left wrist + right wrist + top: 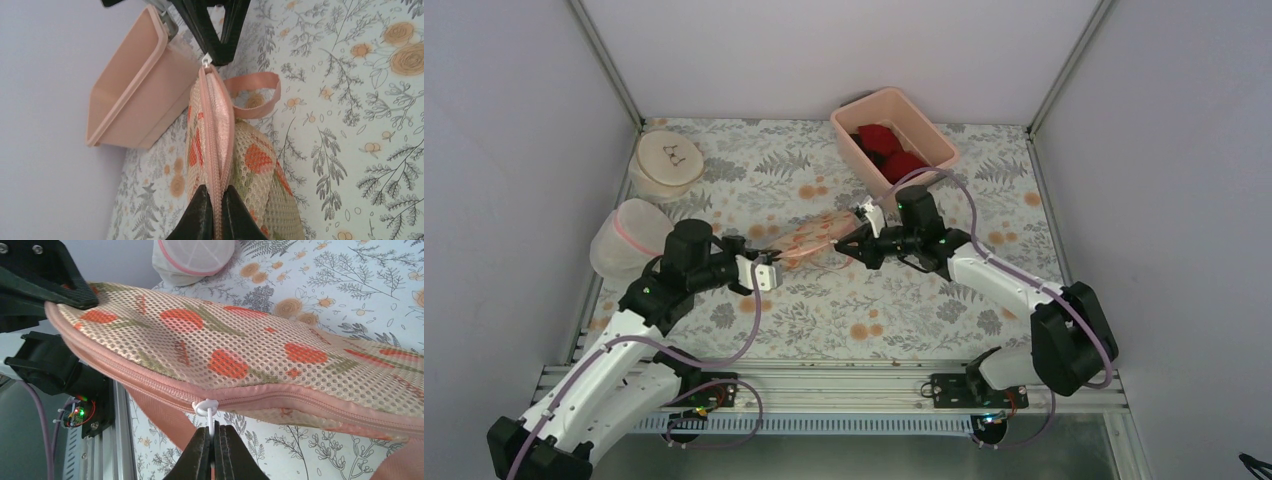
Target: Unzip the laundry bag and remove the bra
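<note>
The laundry bag (809, 238), cream mesh with orange-red flowers and pink zip trim, hangs lifted between my two grippers. My left gripper (769, 272) is shut on the pink zip trim at the bag's near-left end (216, 210). My right gripper (856, 247) is shut on the white zip pull (207, 407) at the bag's edge (225, 350). In the left wrist view the zip pull (206, 60) sits at the far end of the zip, whose teeth look parted between the pull and my left gripper. A pink strap loop (255, 95) hangs beside it. The bra is hidden.
A pink bin (934, 135) with red garments stands at the back right. A round beige bag (667, 160) and a white mesh dome bag (629, 238) sit at the left. The metal rail (824, 385) runs along the near edge.
</note>
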`<state>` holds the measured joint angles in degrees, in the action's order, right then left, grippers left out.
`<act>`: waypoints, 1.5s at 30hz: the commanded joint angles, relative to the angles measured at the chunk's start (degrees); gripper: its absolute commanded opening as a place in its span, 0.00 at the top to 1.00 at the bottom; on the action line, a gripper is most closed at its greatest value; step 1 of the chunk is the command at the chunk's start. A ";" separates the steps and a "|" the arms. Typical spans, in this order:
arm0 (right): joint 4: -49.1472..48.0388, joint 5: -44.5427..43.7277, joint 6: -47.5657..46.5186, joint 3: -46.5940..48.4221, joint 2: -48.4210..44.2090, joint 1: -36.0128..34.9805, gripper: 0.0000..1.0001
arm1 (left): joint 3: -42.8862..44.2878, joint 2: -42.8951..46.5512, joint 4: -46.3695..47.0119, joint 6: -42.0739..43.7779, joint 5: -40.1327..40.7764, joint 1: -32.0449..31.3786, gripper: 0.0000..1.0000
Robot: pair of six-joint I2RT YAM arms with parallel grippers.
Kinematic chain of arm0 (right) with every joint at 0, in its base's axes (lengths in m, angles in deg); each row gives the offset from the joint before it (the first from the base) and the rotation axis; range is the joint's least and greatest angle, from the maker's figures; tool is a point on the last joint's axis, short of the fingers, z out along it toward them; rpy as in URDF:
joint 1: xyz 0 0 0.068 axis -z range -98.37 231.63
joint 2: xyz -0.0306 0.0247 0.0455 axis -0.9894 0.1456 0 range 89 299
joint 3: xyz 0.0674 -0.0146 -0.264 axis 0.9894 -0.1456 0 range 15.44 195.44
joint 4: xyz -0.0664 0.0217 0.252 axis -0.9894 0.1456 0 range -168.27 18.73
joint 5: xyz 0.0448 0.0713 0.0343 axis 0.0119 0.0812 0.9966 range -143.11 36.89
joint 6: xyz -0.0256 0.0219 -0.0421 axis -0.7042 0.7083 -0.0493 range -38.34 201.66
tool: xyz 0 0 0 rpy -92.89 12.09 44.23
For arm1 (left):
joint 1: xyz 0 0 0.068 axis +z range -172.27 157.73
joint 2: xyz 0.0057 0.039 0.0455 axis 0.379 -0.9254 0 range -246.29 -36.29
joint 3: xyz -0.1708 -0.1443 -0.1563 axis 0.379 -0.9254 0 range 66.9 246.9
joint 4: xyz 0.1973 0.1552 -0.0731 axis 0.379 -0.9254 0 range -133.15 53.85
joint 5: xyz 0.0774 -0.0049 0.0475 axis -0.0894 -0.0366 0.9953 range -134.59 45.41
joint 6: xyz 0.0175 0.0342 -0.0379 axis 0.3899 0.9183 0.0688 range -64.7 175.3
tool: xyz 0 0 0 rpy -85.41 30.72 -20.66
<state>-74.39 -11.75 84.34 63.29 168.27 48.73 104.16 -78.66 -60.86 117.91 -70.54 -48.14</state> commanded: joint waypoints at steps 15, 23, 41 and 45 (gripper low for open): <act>-7.19 -0.09 5.16 1.41 5.51 -8.22 0.96 | -6.16 -3.68 -7.37 11.61 -8.19 13.94 0.12; -8.15 -0.46 6.38 5.95 9.32 -12.83 0.96 | -0.53 -4.47 -11.54 0.39 -11.36 5.53 0.00; -6.99 -0.56 5.72 7.95 9.62 -14.95 0.96 | -5.98 -6.24 4.84 -12.57 0.39 0.39 0.80; -6.58 -2.19 5.64 7.37 8.97 -14.87 0.96 | -4.72 -5.49 3.20 -11.85 -0.37 0.37 0.98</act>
<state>-79.99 -12.82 90.11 69.44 178.39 34.39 98.61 -85.07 -57.93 105.83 -70.52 -47.57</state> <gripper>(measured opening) 0.040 0.045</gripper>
